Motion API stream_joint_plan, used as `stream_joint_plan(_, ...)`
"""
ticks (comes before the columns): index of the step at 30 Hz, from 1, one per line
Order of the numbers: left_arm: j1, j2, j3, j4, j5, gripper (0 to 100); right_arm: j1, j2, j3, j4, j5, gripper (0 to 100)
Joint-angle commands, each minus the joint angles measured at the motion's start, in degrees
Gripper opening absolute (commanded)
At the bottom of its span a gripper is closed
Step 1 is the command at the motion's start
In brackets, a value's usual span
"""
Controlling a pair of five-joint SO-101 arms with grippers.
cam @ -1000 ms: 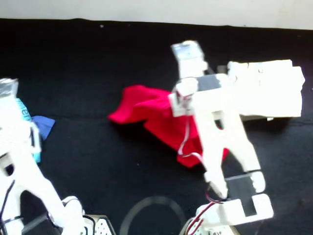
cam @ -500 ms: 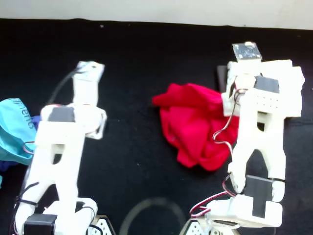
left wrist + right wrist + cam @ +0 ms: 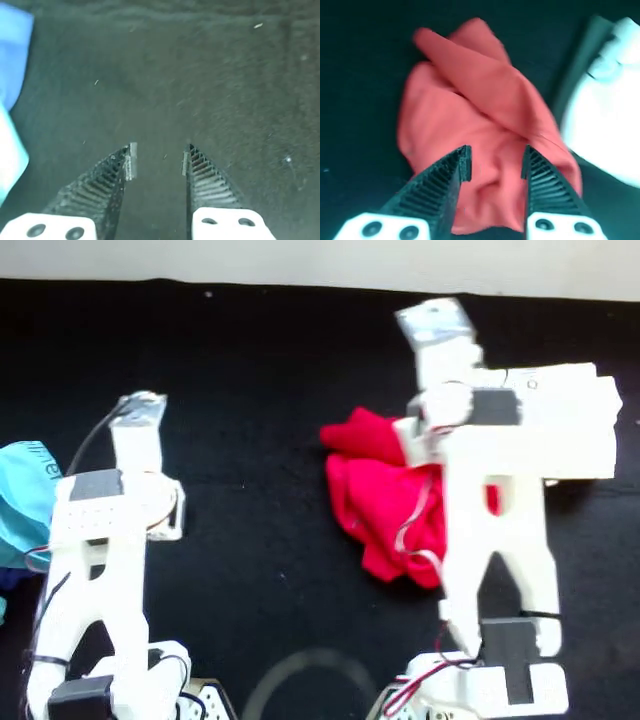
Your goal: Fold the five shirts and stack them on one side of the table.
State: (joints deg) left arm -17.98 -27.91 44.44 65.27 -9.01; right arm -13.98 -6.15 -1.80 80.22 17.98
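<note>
Two grippers, fingers apart, empty: right gripper (image 3: 495,160) above red shirt (image 3: 470,100), left gripper (image 3: 158,157) above table (image 3: 225,75).

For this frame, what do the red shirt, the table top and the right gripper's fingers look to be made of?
Red shirt: soft matte knit cloth, probably cotton; it lies in limp folds.
Table top: dark, matte, felt-like covering, going by the lint specks clinging to it.
Right gripper, fingers: hard black plastic, likely printed; the inner faces are ridged.
</note>
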Motion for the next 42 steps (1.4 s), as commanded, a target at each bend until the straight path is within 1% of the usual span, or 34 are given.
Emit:
stream_joint_plan(1, -4.7, -0.7, -0.4, 1.8, 0.1, 16, -7.9, 5.5, -2.7, -5.3, -2.1, 16.7)
stream_joint_plan(2, -5.8, -0.7, -0.4, 2.2, 0.1, 16, -9.1, 8.4, -2.7, -7.3, -2.1, 17.4)
stream_joint_plan(4, -7.6, -0.7, -0.4, 3.0, 0.1, 16, -10.9, 14.2, -4.4, -10.0, -2.1, 22.0)
stream_joint_plan(7, -10.1, -0.7, -0.1, 3.4, 0.0, 16, -11.6, 22.6, -10.8, -10.3, -2.1, 27.9)
stream_joint_plan(10, -12.0, -0.7, 0.0, 3.4, -1.1, 16, -11.2, 30.2, -18.9, -10.0, -2.1, 27.9)
stream_joint_plan(14, -15.2, -0.7, 0.0, 3.4, -3.3, 16, -12.3, 38.4, -28.4, -5.1, -2.1, 27.9)
stream_joint_plan(19, -18.6, -0.7, 0.0, 3.4, -5.8, 16, -13.0, 48.0, -37.9, -2.9, -1.8, 27.9)
stream_joint_plan(23, -19.9, -0.7, 0.0, 3.4, -6.9, 16, -12.0, 54.0, -44.8, 1.1, -1.8, 27.6)
stream_joint_plan(25, -20.2, -0.7, 0.0, 3.4, -6.9, 16, -11.1, 55.8, -49.1, 3.6, -1.8, 24.1)
stream_joint_plan(30, -19.9, -0.7, 0.0, 3.4, -6.9, 16, -7.8, 58.4, -58.1, 7.3, -1.8, 0.1)
stream_joint_plan(32, -19.9, -0.7, 0.0, 3.4, -6.9, 16, -6.2, 59.2, -60.0, 8.7, -1.8, 1.8)
stream_joint_plan(37, -19.9, -0.7, 0.0, 3.4, -6.9, 16, -3.2, 59.1, -64.7, 12.3, -1.8, 0.5)
stream_joint_plan(42, -19.8, -0.7, 0.0, 3.4, -6.8, 16, -4.0, 58.9, -72.2, 17.9, -1.8, 0.9)
